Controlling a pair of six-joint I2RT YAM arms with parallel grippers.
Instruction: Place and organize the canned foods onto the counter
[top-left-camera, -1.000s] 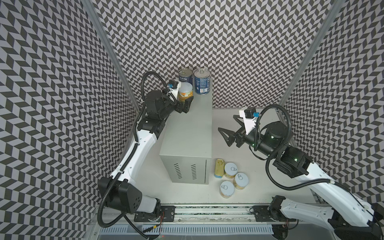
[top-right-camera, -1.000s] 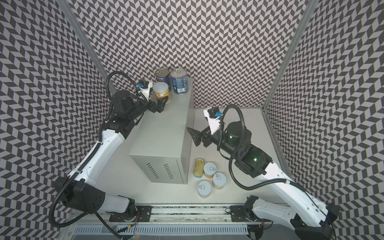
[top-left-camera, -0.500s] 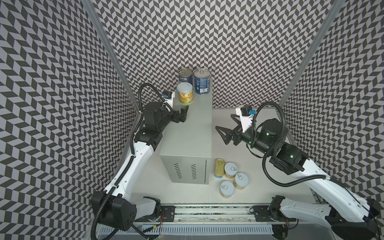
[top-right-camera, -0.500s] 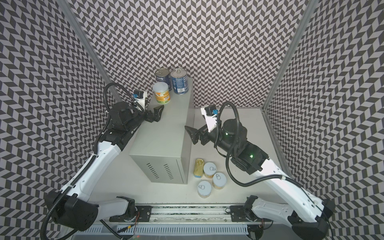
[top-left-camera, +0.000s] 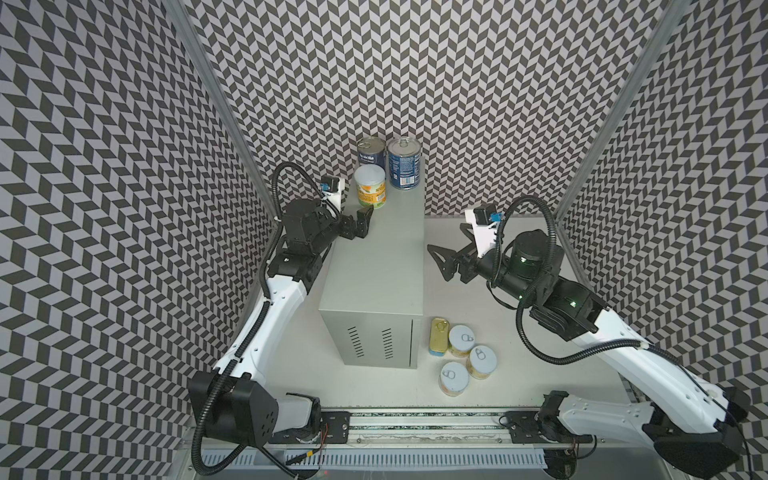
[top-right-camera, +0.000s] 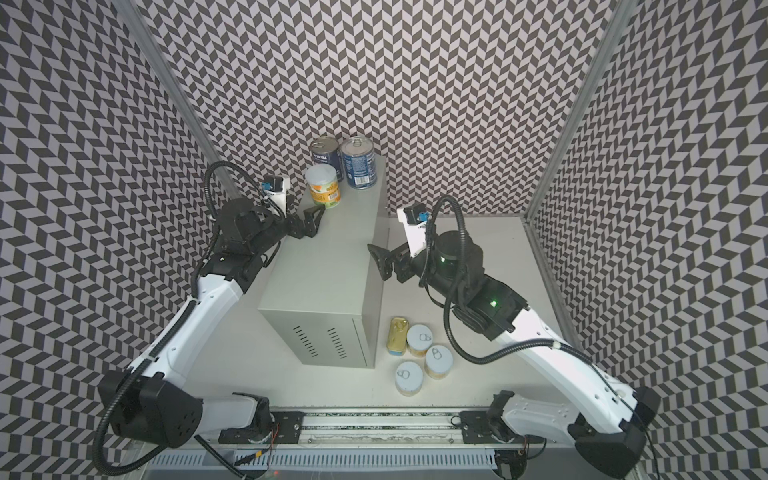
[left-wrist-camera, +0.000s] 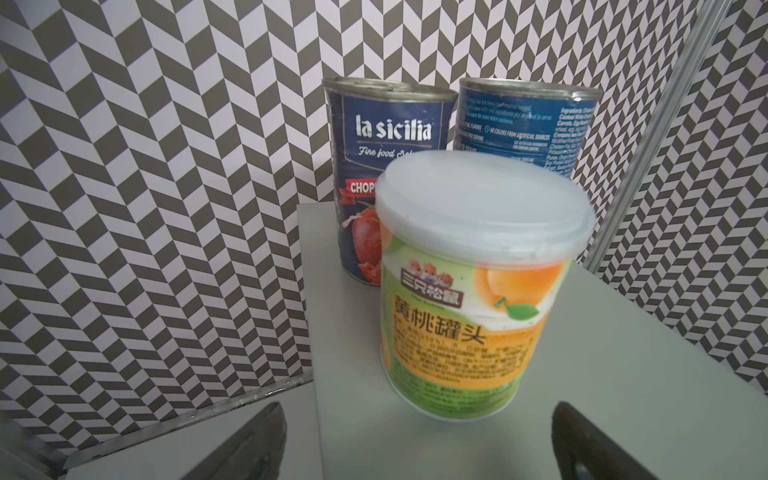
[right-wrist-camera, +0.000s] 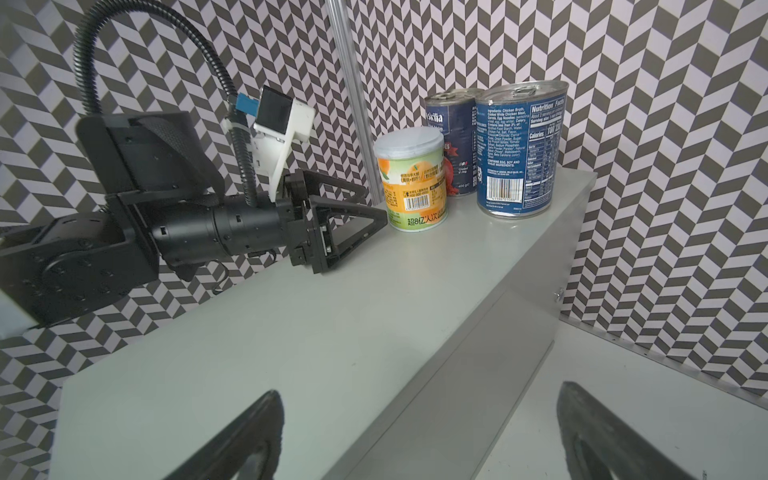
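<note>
On the grey counter, at its far end, two tall blue cans stand side by side against the wall. A short yellow-orange fruit can stands upright in front of them. My left gripper hovers open and empty over the counter's left edge, a short gap from that can. Open and empty too, my right gripper hangs beside the counter's right edge. A gold-topped SPAM tin and three fruit cans sit on the white tabletop.
Patterned walls close in on the left, back and right, with metal posts at the corners. The tabletop cans cluster by the counter's front right corner. A rail runs along the front edge between the arm bases.
My left gripper stood round the fruit can a second ago and has drawn back from it, leaving it upright on the counter. The right gripper has edged a little toward the counter.
</note>
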